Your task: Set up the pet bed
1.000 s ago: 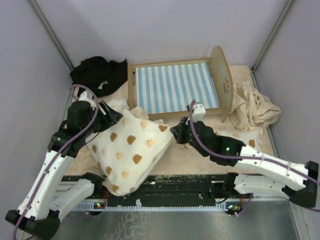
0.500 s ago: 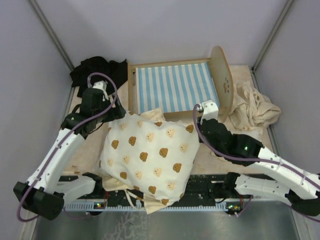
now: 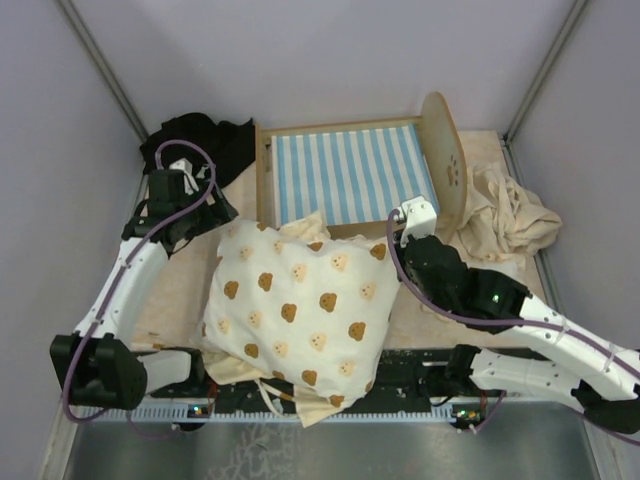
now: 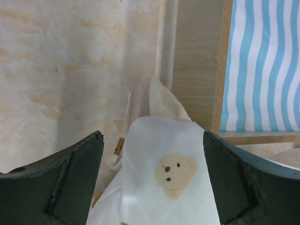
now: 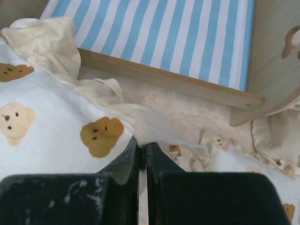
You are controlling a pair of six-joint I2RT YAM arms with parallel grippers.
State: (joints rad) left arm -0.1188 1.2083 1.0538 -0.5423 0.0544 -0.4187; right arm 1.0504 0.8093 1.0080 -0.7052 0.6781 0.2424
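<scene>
The pet bed (image 3: 264, 170) stands at the back, a light-wood frame with a blue-and-white striped mattress (image 3: 350, 175) and a rounded paw-print headboard (image 3: 446, 160). In front of it hangs a cream frilled blanket (image 3: 300, 300) with brown bear prints, partly over the table's front edge. My right gripper (image 5: 142, 140) is shut on the blanket's frilled right edge, just short of the bed's near rail (image 5: 164, 77). My left gripper (image 4: 152, 137) is open above the blanket's far left corner (image 4: 164, 168); the cloth lies between the fingers with gaps on both sides.
A black cloth (image 3: 195, 145) is bunched at the back left beside the bed. A plain beige cloth (image 3: 510, 215) lies crumpled right of the headboard. More printed frilled fabric (image 5: 243, 159) sits under my right arm. Grey walls close in both sides.
The blanket has been drawn out to the right and now hangs spread out from my right gripper. My left gripper has opened wider and moved lower. The right stayed shut.
</scene>
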